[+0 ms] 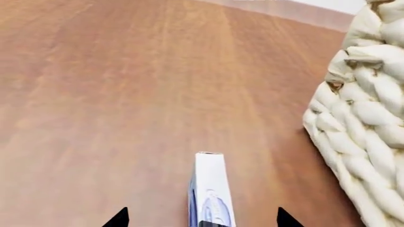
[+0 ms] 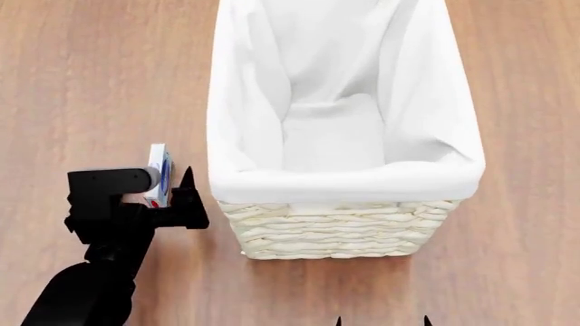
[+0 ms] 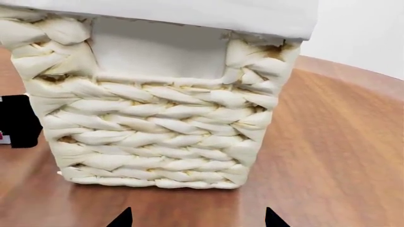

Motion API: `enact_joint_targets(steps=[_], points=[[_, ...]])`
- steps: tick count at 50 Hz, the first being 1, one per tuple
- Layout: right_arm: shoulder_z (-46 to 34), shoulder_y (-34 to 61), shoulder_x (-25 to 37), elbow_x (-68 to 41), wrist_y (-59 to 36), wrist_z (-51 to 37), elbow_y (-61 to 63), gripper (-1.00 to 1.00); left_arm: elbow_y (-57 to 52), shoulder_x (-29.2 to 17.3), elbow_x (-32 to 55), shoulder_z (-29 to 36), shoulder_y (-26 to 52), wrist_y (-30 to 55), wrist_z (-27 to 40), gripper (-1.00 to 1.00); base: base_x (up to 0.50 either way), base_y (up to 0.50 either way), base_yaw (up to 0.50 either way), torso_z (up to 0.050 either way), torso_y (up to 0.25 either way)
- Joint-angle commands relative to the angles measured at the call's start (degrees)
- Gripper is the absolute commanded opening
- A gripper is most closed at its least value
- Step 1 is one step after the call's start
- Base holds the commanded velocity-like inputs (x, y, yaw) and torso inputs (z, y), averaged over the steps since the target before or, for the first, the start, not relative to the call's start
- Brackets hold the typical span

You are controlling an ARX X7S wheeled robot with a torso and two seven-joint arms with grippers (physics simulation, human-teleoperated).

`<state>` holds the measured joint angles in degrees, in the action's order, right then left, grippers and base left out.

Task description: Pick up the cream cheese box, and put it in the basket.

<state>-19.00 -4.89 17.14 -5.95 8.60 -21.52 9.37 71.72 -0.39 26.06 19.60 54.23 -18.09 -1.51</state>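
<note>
Left claw (image 2: 172,182): nearest the head camera, at about 8 o'clock in that view; its two dark fingers stand either side of the box (image 2: 159,174), which sits on edge between them. The fingers are still open around it, with a gap between the box and each fingertip, the pointed tip on the side toward the basket.
Box: thin white carton with blue print, a bit of red at its lower end; standing upright on its narrow edge, just beside the basket's left wall and not touching it. In the left wrist view it runs straight out between the two black fingertips (image 1: 118,219).
Left arm: black, rising from 7 o'clock of the head view up to the claw, wrist bent level with the basket's near corner.
Right claw (image 3: 197,218): only two black tips show, apart from each other with nothing between them, pointed at the basket's near wall.
Basket (image 2: 335,231): cream woven wicker, white liner folded over the rim, centre of the head view, from 12 to 5 o'clock.
Surface: brown wood-grain table (image 2: 73,81); pale wall beyond its far edge in the wrist views.
Hard to tell: the print is too blurred to read.
</note>
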Motion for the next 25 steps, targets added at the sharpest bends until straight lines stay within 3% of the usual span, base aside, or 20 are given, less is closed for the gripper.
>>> enact_joint_targets(steps=[1, 2, 17, 19, 22, 25], points=[[-0.2, 0.2, 0.1, -0.2, -0.1, -0.1, -0.2, 1.00, 3.2, 0.3, 0.9, 0.2, 1.4, -0.7, -0.1, 1.00, 0.00, 0.00, 0.00, 0.000, 0.000], [-0.2, 0.2, 0.1, -0.2, -0.1, -0.1, -0.3, 1.00, 3.1, 0.3, 1.6, 0.0, 1.3, -0.9, -1.5, -1.00, 0.00, 0.00, 0.00, 0.000, 0.000], [-0.4, 0.7, 0.2, -0.4, -0.1, -0.4, -0.8, 1.00, 0.4, -0.5, 2.1, 1.7, 0.5, -1.0, -0.5, -1.00, 0.00, 0.00, 0.00, 0.000, 0.000], [-0.4, 0.9, 0.1, -0.5, -0.2, -0.4, -1.1, 1.00, -7.0, -2.1, 1.9, 2.6, -1.8, 2.6, 1.7, -1.00, 0.00, 0.00, 0.00, 0.000, 0.000], [-0.4, 0.8, 0.2, -0.6, -0.3, -0.4, -0.8, 1.00, -27.2, -7.3, 1.5, 4.6, -7.0, 13.0, 8.6, -1.00, 0.00, 0.00, 0.00, 0.000, 0.000], [-0.4, 0.8, 0.3, -0.7, -0.4, -0.5, -0.8, 1.00, -37.9, -10.6, 1.6, 5.6, -9.1, 17.9, 11.2, -1.00, 0.00, 0.00, 0.00, 0.000, 0.000]])
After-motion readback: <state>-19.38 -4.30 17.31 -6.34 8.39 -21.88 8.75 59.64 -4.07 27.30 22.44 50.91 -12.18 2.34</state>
